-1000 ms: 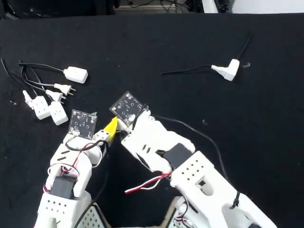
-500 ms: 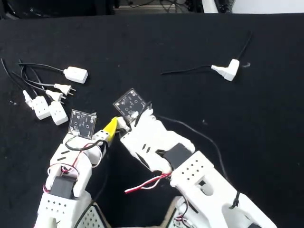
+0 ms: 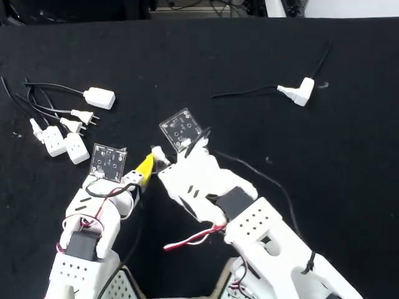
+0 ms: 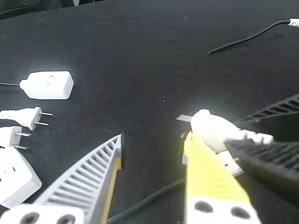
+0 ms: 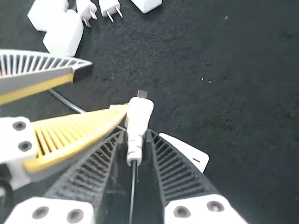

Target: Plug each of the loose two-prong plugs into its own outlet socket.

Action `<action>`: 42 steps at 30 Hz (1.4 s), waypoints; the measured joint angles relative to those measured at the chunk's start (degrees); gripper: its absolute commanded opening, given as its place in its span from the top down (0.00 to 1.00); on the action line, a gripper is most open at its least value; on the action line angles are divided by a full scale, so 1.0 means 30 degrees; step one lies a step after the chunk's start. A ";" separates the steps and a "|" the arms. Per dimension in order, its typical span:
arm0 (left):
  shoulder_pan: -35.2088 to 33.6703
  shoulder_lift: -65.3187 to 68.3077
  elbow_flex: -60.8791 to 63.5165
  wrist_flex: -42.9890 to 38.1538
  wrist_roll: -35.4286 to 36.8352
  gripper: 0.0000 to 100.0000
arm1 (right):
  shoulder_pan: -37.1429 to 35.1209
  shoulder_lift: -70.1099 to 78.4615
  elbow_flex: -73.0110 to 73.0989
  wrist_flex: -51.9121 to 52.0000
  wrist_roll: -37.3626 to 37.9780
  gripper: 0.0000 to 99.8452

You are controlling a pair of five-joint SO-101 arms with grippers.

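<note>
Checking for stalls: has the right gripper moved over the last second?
Yes. The wrist board on the right gripper shifted toward the angled white plug.

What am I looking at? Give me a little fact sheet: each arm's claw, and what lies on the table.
Right gripper: shut on a white plug with a black cord
Left gripper: open, one yellow finger beside that plug
Left of table: two loose plugs, two socket blocks, a flat white adapter
Far right: an angled plug on its cord
</note>
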 measured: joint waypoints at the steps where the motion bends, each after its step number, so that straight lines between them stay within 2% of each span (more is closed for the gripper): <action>1: 0.0000 0.0000 0.0000 0.0000 0.0000 0.78 | 0.0029 0.0000 0.0000 -0.0059 -0.0176 0.99; 25: 0.0000 0.0029 0.0029 0.0000 -0.0059 0.78 | -0.0205 0.0000 0.0000 -0.0762 -0.0527 0.99; 30: 0.0117 0.0029 0.0029 0.0029 -0.0059 0.78 | 0.1348 0.0000 0.0000 -0.0762 -0.0469 0.99; 34: -0.0762 0.0029 0.0029 0.0029 -0.0059 0.78 | 0.2784 0.0000 -0.0381 0.0850 0.0762 0.99; 42: -0.1788 0.0029 0.0029 0.0147 -0.0059 0.78 | 0.3868 0.0000 -0.4278 0.7267 0.3399 0.99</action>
